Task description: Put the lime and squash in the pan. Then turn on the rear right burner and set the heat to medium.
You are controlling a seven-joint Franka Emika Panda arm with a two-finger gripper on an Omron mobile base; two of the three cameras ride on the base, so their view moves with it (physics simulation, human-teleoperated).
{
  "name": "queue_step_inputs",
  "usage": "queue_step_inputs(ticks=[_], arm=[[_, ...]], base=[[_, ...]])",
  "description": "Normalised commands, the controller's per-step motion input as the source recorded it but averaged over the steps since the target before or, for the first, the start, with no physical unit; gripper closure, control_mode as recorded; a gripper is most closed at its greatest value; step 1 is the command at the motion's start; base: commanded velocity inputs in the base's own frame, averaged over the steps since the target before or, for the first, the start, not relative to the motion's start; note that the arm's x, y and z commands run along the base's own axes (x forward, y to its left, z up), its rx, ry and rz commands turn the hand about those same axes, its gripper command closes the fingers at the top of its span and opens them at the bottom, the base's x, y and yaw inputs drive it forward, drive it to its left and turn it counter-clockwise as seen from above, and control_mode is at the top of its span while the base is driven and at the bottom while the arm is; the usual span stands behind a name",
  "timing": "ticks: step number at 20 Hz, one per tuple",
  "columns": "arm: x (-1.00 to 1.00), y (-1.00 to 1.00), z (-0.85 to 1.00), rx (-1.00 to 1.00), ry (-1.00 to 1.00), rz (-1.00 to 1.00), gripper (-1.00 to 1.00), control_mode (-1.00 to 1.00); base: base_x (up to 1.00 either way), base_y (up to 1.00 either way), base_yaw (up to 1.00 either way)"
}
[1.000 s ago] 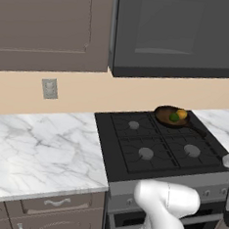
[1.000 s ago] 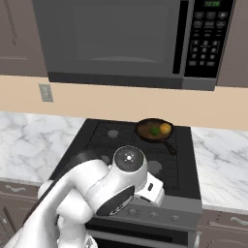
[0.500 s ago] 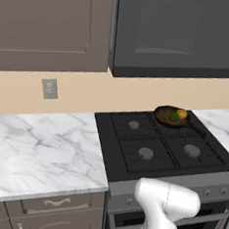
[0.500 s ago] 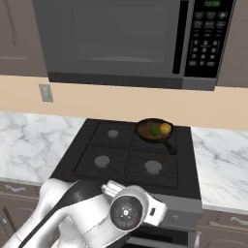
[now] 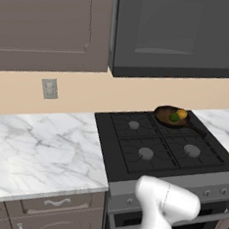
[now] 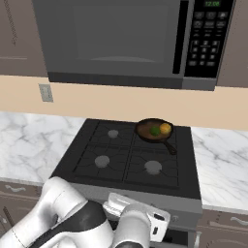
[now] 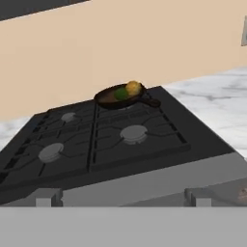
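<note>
I note a beige wall with a grey outlet, taupe upper cabinets, a dark microwave, and white marble counters flanking the black stove; drawers sit below the left counter's front edge.

Illumination is even and diffuse; no single source is identifiable. Shadows are soft and faint, darkest beneath the microwave. The marble table renders bright without glare. The stove surface stays matte. All views are low-resolution, slightly soft, without edge distortion.
</note>
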Motion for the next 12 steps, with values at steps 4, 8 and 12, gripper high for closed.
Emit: queue_step_inputs(ticks=[4,8,12], arm=[[0.0,0.23,-0.34,-0.11,-0.23,0.0,-1.0,-1.0],[0.0,0.16,-0.43,-0.12,-0.19,0.0,-1.0,-1.0],[0.0,0.1,-0.41,-0.12,-0.21,0.0,-1.0,-1.0]], base=[[0.0,0.0,0.0],[0.0,0.0,0.0],[0.0,0.0,0.0]])
